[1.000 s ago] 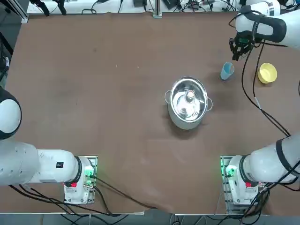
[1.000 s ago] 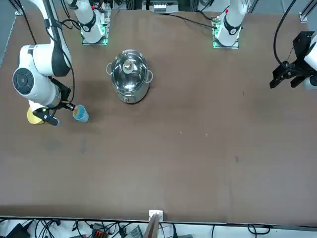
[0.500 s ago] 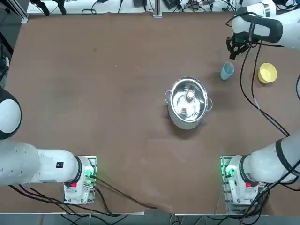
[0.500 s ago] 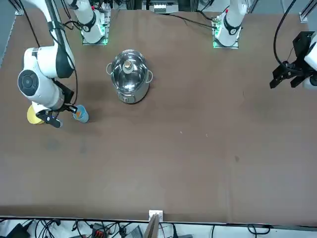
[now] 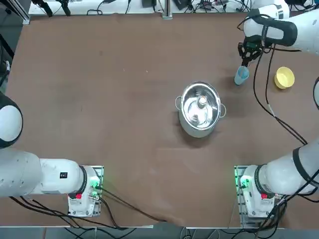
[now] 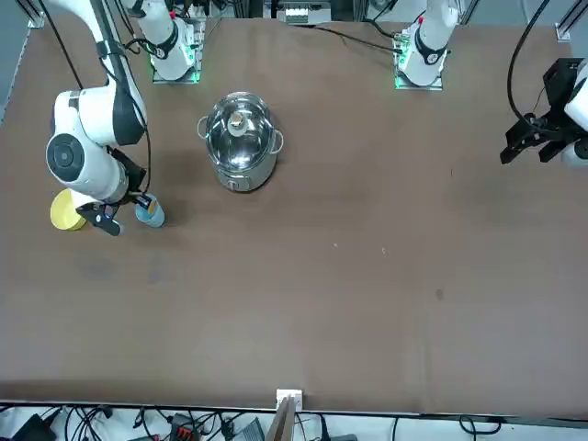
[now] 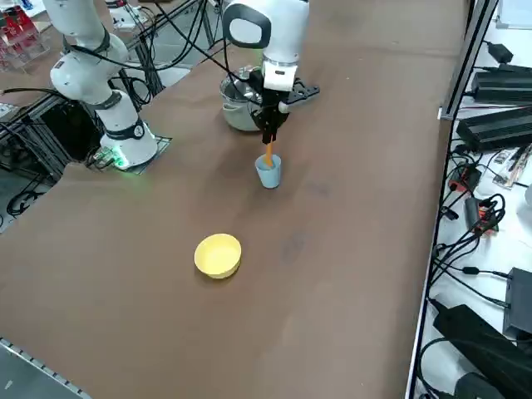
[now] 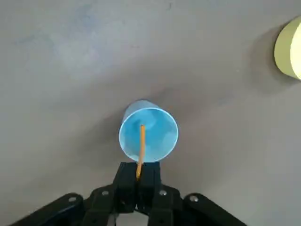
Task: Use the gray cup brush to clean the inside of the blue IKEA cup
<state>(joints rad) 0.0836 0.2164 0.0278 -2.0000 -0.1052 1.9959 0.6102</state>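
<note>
The blue IKEA cup (image 8: pixel 157 139) stands upright on the brown table (image 5: pixel 124 99), at its far right in the top view (image 5: pixel 241 76), and shows too in the side (image 7: pixel 268 174) and front (image 6: pixel 152 214) views. My right gripper (image 8: pixel 138 181) hangs straight above it (image 7: pixel 268 133) (image 5: pixel 244 60), shut on the cup brush. Only the brush's thin orange handle (image 8: pixel 141 146) shows; it runs down from the fingertips into the cup's mouth (image 7: pixel 268 155). Its lower end is inside the cup; I cannot tell whether it touches the bottom.
A yellow bowl (image 5: pixel 284 77) (image 7: pixel 218 254) sits just right of the cup, near the table's right edge. A steel pot (image 5: pixel 200 108) (image 6: pixel 240 141) stands mid-table, nearer the robot and to the cup's left. Cables trail from my right arm over that corner.
My right gripper has moved slightly left, over the cup. The brush handle now dips into the cup. The cup has stayed put.
</note>
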